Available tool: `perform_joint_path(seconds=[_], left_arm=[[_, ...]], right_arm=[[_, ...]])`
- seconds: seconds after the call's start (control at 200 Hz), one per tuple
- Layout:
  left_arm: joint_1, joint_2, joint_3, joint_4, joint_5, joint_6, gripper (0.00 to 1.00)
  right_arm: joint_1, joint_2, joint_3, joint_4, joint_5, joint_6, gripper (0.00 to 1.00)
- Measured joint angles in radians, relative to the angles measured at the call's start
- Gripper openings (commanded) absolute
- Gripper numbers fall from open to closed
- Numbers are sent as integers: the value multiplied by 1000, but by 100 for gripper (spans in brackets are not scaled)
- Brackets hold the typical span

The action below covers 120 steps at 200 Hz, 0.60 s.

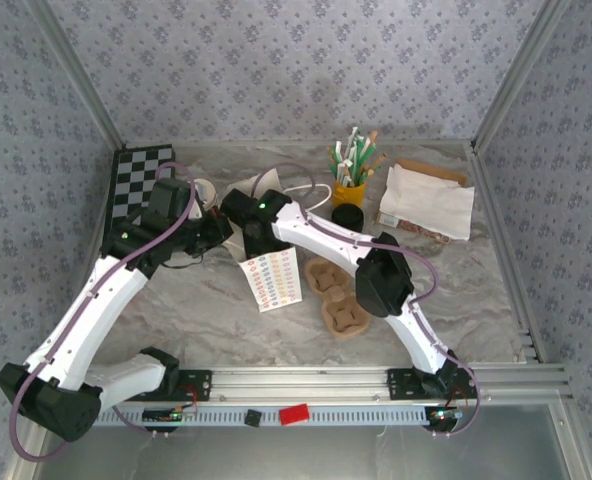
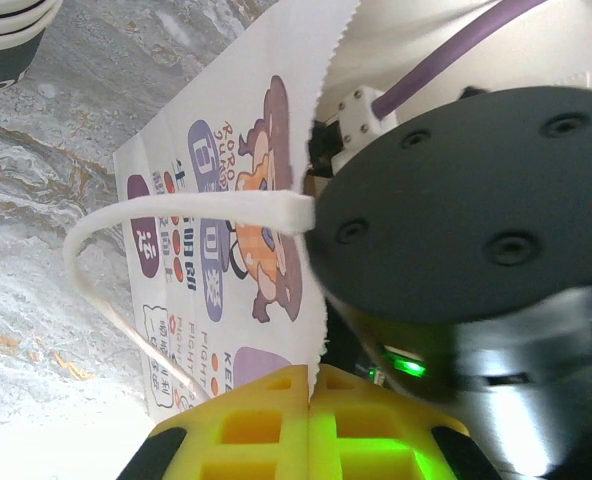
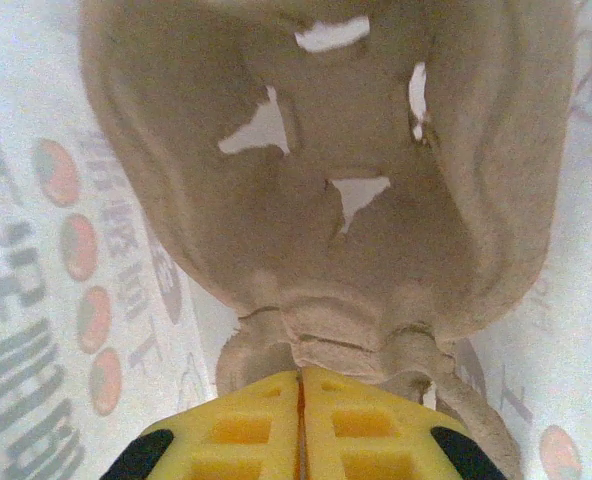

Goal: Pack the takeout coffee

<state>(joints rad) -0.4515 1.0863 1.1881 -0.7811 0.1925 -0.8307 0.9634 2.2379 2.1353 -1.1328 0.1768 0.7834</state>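
Left hand [image 2: 311, 385] pinching the bag [image 2: 206, 250] at its sawtooth rim; right hand [image 3: 301, 385] clamped on a pulp carrier [image 3: 316, 200], bag paper crowding both sides.

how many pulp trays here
2 pulp trays: one on the table, right of the printed bag; one pinched in the right claw. Nested ones may be hidden.

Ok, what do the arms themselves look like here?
The left arm and right arm have white links, black joints and a purple cable running alongside. The left tool and right tool have yellow gridded fingers with black patches.
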Motion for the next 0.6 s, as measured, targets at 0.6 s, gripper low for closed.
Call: perform_joint_path(seconds=[0.6], left_arm=[[0,18,11,0,3,0,0]], right_arm=[[-39,5,-106,87,-32,-23,10]])
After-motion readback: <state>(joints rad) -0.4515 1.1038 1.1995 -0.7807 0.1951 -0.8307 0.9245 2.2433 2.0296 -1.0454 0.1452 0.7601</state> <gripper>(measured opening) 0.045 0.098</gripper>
